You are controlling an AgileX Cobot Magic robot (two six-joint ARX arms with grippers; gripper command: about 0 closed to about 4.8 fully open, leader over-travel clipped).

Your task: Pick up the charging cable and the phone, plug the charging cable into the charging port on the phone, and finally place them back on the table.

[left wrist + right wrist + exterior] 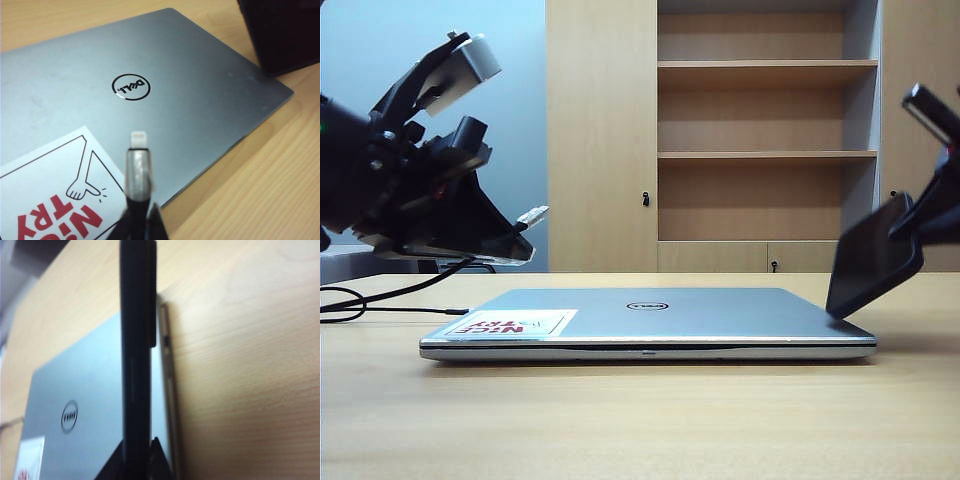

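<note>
Left gripper (515, 235), up off the table at the left of the exterior view: pinched on the charging cable (137, 172) just behind its plug. Silvery-white plug tip pointing out ahead of the fingers (155, 225), toward the middle of the scene. Black cord trailing down from the gripper, looping on the table (640, 420) at far left and running toward the laptop's left edge.

Right gripper (136, 460), at the right edge of the exterior view: clamped on the phone (873, 258), fingers pressed against its two flat faces. Phone tilted, upper end leaning right, lower corner just above or touching the laptop's right edge near the front corner (contact not clear). Seen edge-on from the right wrist, a thin dark slab with a small side button. Charging port not discernible in any view.

Below both: silver laptop (650, 322), lid shut, lying flat mid-table. Round "DELL" badge (131, 87) centred on the lid. White sticker (515, 323) with red lettering at the lid's left front corner; "TRY" and "NI" legible from the left wrist, plus a line-drawn pointing hand.

Behind: wooden shelving unit (765, 130), cupboard door with small dark handle; pale blue wall at left.
</note>
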